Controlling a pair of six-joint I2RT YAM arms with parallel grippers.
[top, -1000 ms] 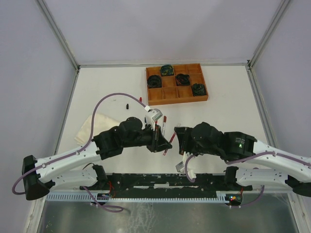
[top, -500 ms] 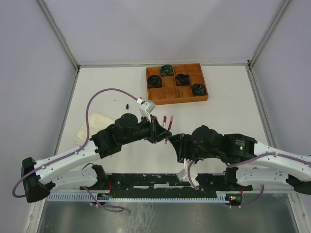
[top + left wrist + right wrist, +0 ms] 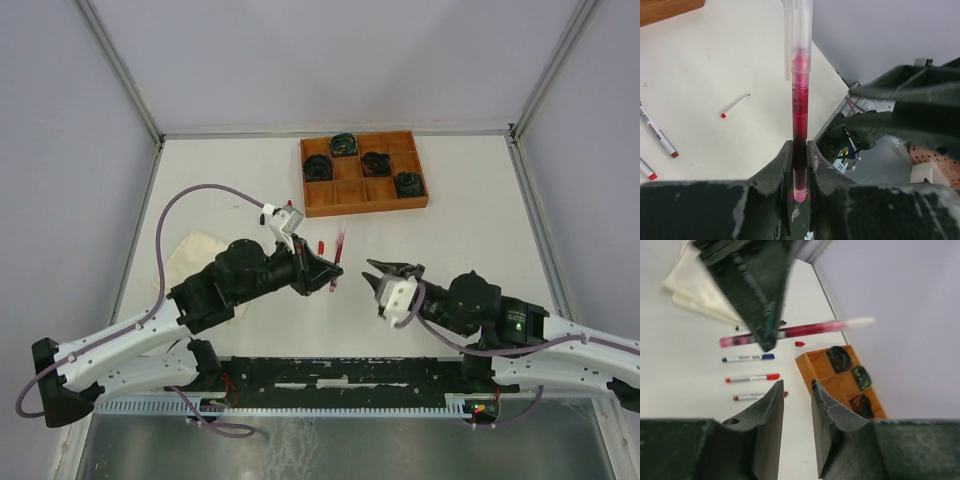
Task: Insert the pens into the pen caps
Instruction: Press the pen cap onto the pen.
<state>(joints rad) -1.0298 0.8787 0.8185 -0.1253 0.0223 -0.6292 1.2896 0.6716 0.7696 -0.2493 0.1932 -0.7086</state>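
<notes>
One pinch low on thin red pen (image 3: pixel 799 110) by closed left gripper (image 3: pixel 799 152): light, stiff, slippery; right gripper (image 3: pixel 796 386) parted, empty.

Bright, soft, even light, with faint shadows on the pale counter (image 3: pixel 470 225). In the right wrist view, the red pen (image 3: pixel 790 332) beyond the right tool (image 3: pixel 797 386) is blurred.

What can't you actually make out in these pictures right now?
Left wrist: the red pen leaves the top edge; its far end is cut off.
Right wrist: that pen is blurred, so its tip is unreadable; the left fingers hide its middle.
Top view: most of the loose pens don't show, probably under the left arm.
</notes>
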